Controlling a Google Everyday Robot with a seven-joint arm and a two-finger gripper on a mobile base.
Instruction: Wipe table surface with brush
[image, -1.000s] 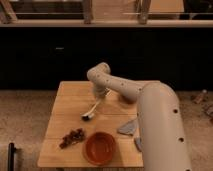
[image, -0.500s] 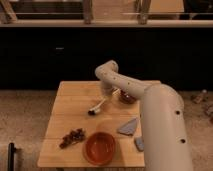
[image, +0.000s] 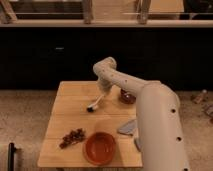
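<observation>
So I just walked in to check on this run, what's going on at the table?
The robot's one arm reaches over the table surface. Its gripper is shut on the brush, holding the pale handle, with the dark bristle head down at the wood near the table's middle. The dark crumbly pile lies apart from the brush at the front left, beside the orange bowl. A grey wedge piece lies by the arm.

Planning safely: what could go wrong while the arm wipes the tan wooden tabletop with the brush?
The gripper sits mid-table, at the top of the cream-handled, dark-bristled brush. A sweep might scatter the dark brown crumb pile off the near edge. The arm could knock the dark red bowl beside it.
</observation>
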